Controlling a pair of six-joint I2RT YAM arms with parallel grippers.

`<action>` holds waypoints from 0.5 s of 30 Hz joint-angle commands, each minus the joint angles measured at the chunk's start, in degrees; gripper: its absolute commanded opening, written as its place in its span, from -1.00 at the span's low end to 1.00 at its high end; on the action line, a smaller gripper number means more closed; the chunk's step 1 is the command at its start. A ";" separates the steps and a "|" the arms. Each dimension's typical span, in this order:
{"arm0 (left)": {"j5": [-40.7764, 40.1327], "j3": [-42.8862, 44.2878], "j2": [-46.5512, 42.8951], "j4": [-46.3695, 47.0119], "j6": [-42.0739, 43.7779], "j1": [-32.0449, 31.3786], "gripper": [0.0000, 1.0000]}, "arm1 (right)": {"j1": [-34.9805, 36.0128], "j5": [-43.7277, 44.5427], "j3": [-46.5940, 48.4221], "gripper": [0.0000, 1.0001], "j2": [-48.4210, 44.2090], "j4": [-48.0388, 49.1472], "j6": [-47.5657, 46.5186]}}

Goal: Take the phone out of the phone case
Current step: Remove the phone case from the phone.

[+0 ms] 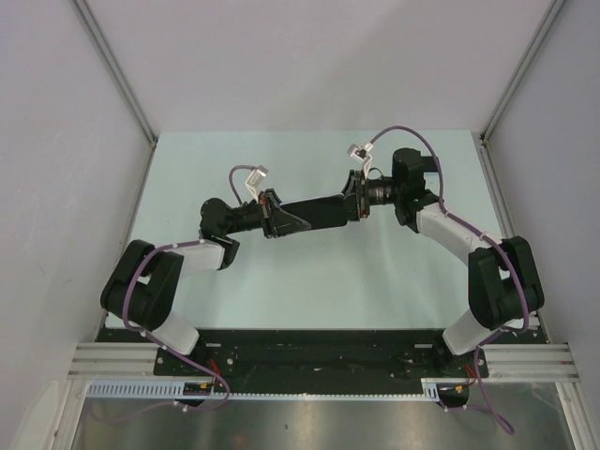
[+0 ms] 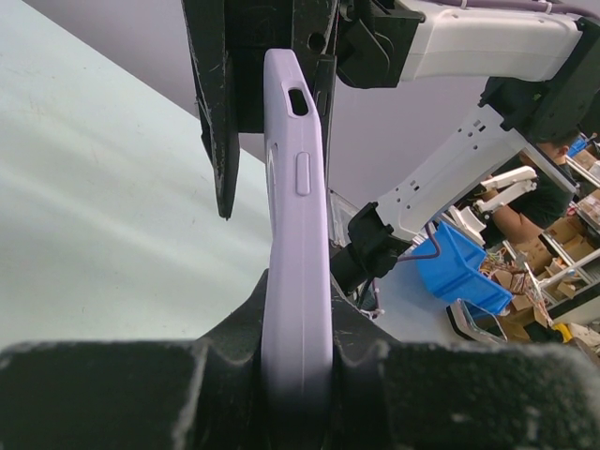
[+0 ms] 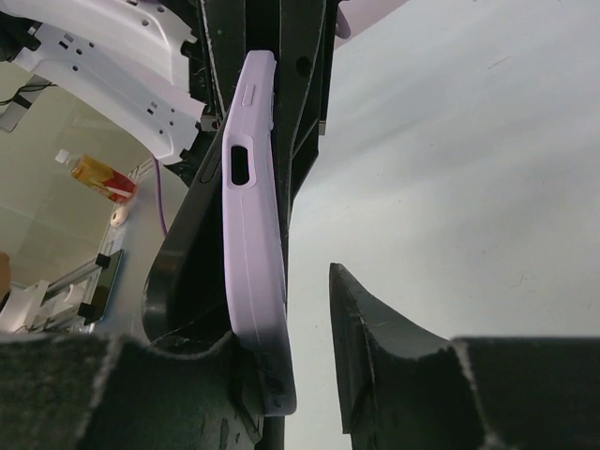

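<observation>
Lilac phone case [image 3: 251, 244] edge-on, running straight up the frame, slot cutout and side button facing us. Right claw [image 3: 281, 319] is spread: case sits against one finger, daylight before the other. Left claw [image 3: 272, 56] pinches the far end, pale desk [image 3: 469, 141] behind.

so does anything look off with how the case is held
Yes. The case spans both grippers edge-on and looks slightly bowed along its length. The left gripper clamps one end, but at the right gripper one finger stands clear of it.
</observation>
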 commanded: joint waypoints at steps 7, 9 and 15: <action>-11.20 2.62 0.73 21.10 1.82 -1.05 -1.00 | 5.96 -1.91 0.64 -0.51 0.93 0.98 1.21; -11.29 2.62 0.73 21.10 1.90 -1.05 -0.99 | 5.97 -2.00 0.64 -0.56 0.93 1.16 1.48; -10.94 2.80 1.08 21.10 1.56 -1.05 -0.99 | 5.96 -2.96 0.64 -0.89 1.46 2.30 2.88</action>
